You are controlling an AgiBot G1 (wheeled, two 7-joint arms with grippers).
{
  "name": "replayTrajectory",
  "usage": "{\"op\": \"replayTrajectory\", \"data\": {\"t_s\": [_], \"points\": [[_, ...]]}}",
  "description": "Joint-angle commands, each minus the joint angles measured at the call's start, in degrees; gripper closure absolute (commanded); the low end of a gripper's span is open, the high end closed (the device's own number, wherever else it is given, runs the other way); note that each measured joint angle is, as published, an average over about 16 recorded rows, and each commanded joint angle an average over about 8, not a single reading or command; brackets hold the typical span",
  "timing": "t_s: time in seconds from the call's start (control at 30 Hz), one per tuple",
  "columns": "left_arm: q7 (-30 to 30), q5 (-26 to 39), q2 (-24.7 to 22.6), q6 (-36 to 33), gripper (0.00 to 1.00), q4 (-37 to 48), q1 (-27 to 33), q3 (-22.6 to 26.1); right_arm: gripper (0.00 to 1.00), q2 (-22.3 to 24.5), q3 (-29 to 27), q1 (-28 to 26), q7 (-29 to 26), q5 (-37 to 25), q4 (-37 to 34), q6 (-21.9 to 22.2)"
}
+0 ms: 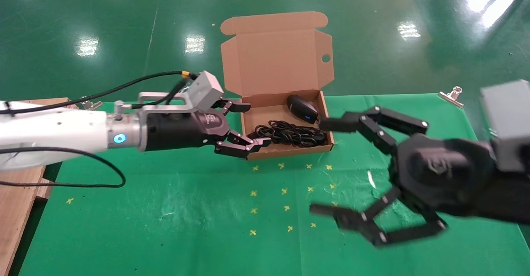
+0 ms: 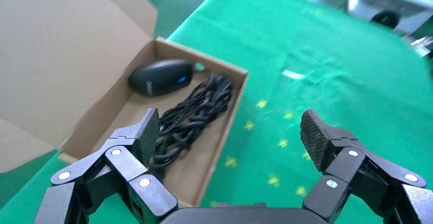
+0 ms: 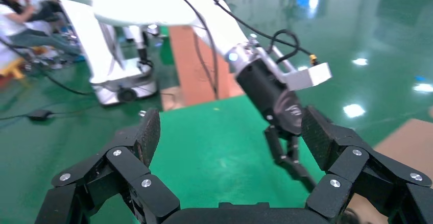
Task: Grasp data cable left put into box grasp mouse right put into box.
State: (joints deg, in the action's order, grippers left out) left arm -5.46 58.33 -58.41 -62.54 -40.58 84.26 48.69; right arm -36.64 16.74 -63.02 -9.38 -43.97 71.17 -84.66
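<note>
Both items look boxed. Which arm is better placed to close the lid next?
Left, probably. Its open hand is at the brown cardboard box, which holds the thick black coiled cable and the glossy black mouse; the open right hand is nearer the robot, off the box.

Robot lab: glossy green floor (image 1: 124,19)

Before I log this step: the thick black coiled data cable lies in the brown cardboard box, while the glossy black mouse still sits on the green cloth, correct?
Not quite. The glossy black mouse is also inside the brown cardboard box, beside the thick black coiled data cable, as the head and left wrist views show.
</note>
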Motion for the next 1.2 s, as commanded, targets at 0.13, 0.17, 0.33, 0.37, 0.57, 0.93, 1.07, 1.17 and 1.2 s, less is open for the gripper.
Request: {"op": "replayTrajectory", "data": {"t_s": [0.13,0.17,0.33,0.37,0.57,0.93,1.07,1.17,1.2], "points": [[-0.8,-2.3,3.3,-3.3,0.00,-4.7,-3.2,-4.6,0.00,1.6,-0.7,1.4,-1.4,2.1,2.4,-1.0],[-0.9,-2.8,4.0,-4.0,0.00,-5.6,-3.9,-5.6,0.00,1.6,-0.7,1.4,-1.4,2.1,2.4,-1.0],[-1.7,-5.2,7.3,-7.2,0.00,-10.3,-7.1,-10.2,0.00,1.6,-0.7,1.4,-1.3,2.1,2.4,-1.1],[-1.8,-5.6,8.0,-7.9,0.00,-11.3,-7.8,-11.2,0.00,1.6,-0.7,1.4,-1.3,2.1,2.4,-1.0],[-2.7,-8.4,12.0,-11.8,0.00,-16.9,-11.6,-16.7,0.00,1.6,-0.6,1.4,-1.3,2.2,2.4,-1.0],[-4.3,-13.5,19.2,-19.0,0.00,-27.1,-18.6,-26.8,0.00,1.7,-0.6,1.4,-1.3,2.2,2.3,-1.0],[-4.9,-15.3,21.7,-21.5,0.00,-30.6,-21.0,-30.3,0.00,1.7,-0.6,1.4,-1.3,2.2,2.3,-1.0],[-5.3,-16.4,23.3,-23.1,0.00,-32.9,-22.6,-32.6,0.00,1.7,-0.6,1.4,-1.3,2.2,2.4,-1.0],[-5.4,-16.7,23.7,-23.5,0.00,-33.5,-23.0,-33.2,0.00,1.7,-0.6,1.4,-1.3,2.2,2.4,-1.0]]}}
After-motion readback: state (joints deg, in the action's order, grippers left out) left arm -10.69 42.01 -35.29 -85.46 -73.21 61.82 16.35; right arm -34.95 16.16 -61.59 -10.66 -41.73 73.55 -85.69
